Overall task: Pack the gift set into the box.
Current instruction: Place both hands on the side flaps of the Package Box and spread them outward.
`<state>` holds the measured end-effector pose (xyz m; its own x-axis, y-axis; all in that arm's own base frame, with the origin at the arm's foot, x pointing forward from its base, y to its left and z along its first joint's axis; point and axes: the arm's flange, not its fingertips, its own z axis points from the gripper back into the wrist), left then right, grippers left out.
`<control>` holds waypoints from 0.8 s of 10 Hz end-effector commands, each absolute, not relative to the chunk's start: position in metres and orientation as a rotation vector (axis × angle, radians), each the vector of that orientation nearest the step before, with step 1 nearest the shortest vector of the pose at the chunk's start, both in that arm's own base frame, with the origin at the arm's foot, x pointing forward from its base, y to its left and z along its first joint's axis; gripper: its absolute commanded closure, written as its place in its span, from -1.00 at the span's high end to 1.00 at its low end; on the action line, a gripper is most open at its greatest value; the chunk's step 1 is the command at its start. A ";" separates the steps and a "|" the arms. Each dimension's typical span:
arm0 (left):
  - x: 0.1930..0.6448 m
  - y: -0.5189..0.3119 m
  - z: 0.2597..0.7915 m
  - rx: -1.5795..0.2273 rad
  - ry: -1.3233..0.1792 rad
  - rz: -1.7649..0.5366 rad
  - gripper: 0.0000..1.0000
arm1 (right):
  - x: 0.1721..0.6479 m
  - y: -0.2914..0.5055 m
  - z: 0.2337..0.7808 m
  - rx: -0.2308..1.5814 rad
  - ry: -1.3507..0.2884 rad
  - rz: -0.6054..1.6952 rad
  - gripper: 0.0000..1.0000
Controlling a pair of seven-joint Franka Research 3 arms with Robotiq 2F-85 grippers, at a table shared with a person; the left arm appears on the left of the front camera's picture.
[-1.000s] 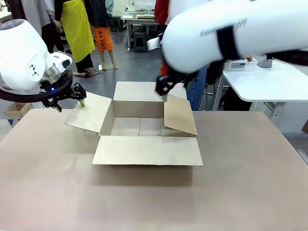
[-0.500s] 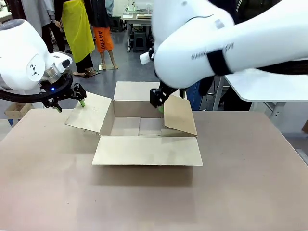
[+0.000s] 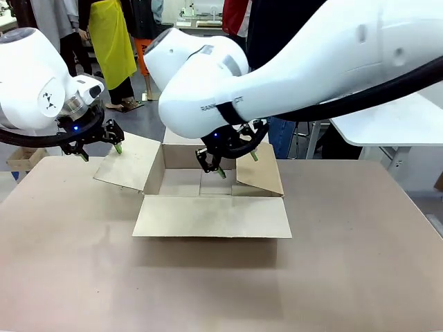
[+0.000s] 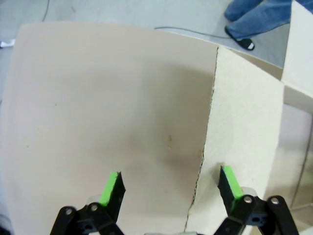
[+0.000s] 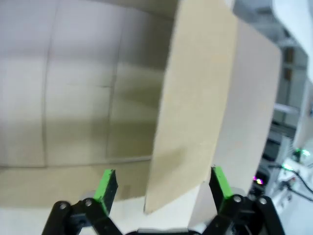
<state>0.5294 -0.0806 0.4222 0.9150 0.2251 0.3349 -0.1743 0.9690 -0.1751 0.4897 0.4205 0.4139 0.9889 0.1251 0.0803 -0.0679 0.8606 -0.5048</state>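
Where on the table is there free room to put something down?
The table is bare between the front flap of the box and the near edge, and right of the box. Crowded: the left flap, by the left gripper, and the right flap, at the right gripper.

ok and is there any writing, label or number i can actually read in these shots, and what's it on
"RANK": small dark print on the right arm, on the white shell next to a black band. It is partly cut off, and the letters past the band are too blurred to read.
The box: no print shows on its flaps or inner walls.
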 end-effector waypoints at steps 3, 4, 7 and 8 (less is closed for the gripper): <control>0.529 -0.084 0.425 -0.126 -0.360 0.223 1.00 | 0.527 0.413 0.388 -0.654 -0.104 -0.049 1.00; 0.529 -0.084 0.425 -0.126 -0.360 0.223 1.00 | 0.527 0.404 0.389 -0.655 -0.093 -0.072 1.00; 0.529 -0.084 0.425 -0.126 -0.360 0.223 1.00 | 0.518 0.378 0.420 -0.711 -0.167 -0.156 1.00; 0.529 -0.084 0.425 -0.126 -0.360 0.223 1.00 | 0.518 0.369 0.426 -0.729 -0.168 -0.180 1.00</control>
<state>0.5294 -0.0807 0.4224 0.9149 0.2251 0.3351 -0.1742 0.9690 -0.1752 0.5278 0.3821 0.4244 0.9844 -0.0709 0.1612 0.1562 0.7737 -0.6140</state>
